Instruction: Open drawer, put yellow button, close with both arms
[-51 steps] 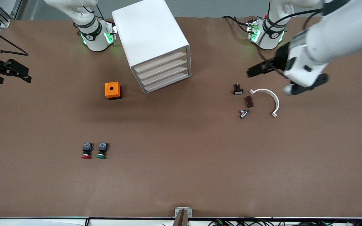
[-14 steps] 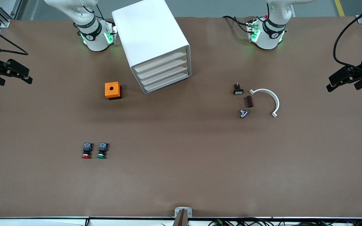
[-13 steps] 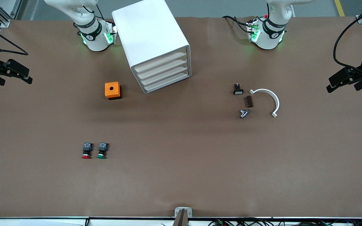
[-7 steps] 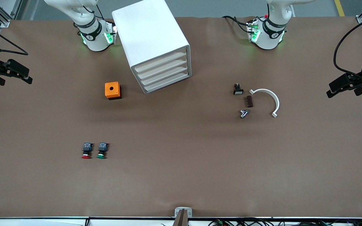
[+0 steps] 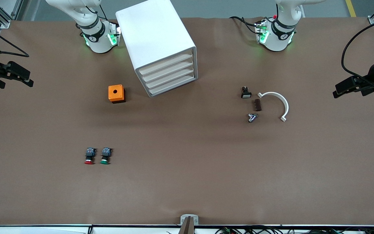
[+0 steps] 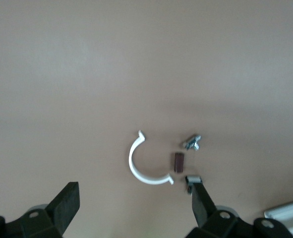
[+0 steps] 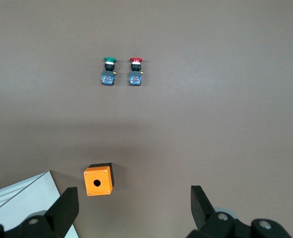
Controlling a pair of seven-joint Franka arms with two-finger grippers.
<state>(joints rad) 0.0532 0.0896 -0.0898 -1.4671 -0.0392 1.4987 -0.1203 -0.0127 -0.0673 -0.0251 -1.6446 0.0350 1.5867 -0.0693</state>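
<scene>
The white cabinet (image 5: 156, 39) stands between the two arm bases, and its four off-white drawer fronts (image 5: 168, 73) all sit flush and shut. A corner of it shows in the right wrist view (image 7: 17, 198). The yellow button is in view. My left gripper (image 5: 338, 91) hangs open and empty over the left arm's end of the table; the left wrist view (image 6: 134, 198) shows bare table between its fingers. My right gripper (image 5: 28, 79) waits open and empty over the right arm's end, as the right wrist view (image 7: 134, 198) also shows.
The yellow button, an orange box (image 5: 116, 93) with a round hole, sits beside the cabinet. A red-capped button (image 5: 89, 156) and a green-capped button (image 5: 105, 156) lie nearer the front camera. A white curved clip (image 5: 279, 100), brown block (image 5: 257, 105), black switch (image 5: 245, 93) and metal piece (image 5: 252, 117) lie toward the left arm's end.
The left arm swung from over the clip out to its end of the table, and its gripper has just edged back toward the middle. The right arm has not moved.
</scene>
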